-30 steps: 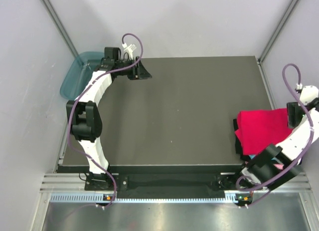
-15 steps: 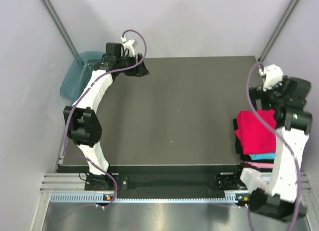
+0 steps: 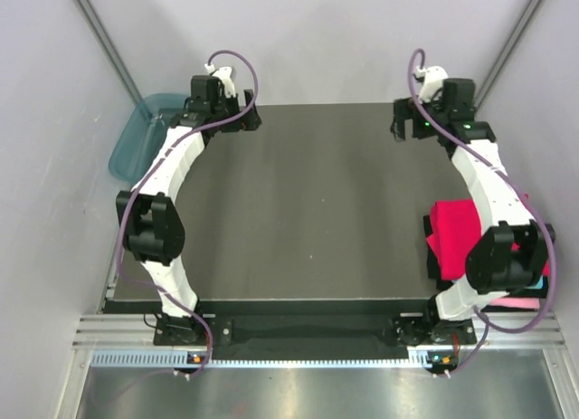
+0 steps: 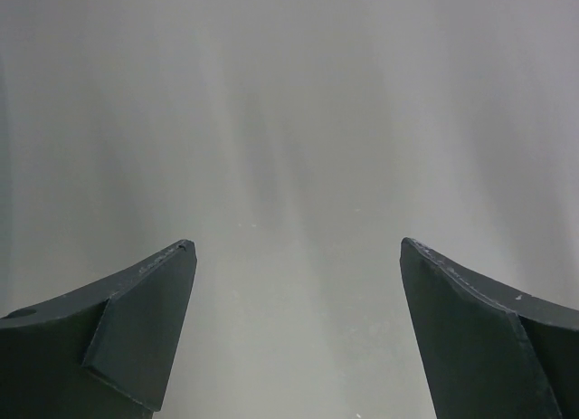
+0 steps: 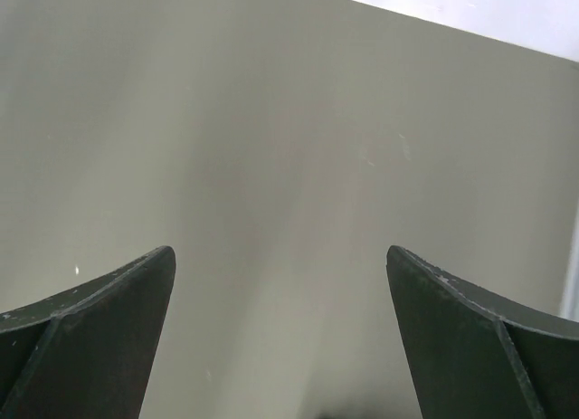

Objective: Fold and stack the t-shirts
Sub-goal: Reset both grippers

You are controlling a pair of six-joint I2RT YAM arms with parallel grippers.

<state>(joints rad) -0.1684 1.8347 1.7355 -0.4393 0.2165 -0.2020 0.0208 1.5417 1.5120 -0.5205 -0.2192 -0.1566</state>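
Red t-shirt (image 3: 457, 233) tops folded stack (image 3: 517, 301), right near side of counter (image 3: 317, 211). At the far corners, left fingers (image 4: 118, 333) and right fingers (image 5: 95, 342) spread wide, holding nothing.

- Table (image 3: 317, 211): dark matte top, roughly square, pale walls on 3 sides.
- 1 stack of folded t-shirts (image 3: 455, 242) at right edge, near half.
- Red shirt (image 3: 457, 224) on top; pink shirt (image 3: 514, 302) edge shows beneath, near side.

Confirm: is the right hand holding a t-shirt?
No, the right hand is open and empty, well away from the red t-shirt.
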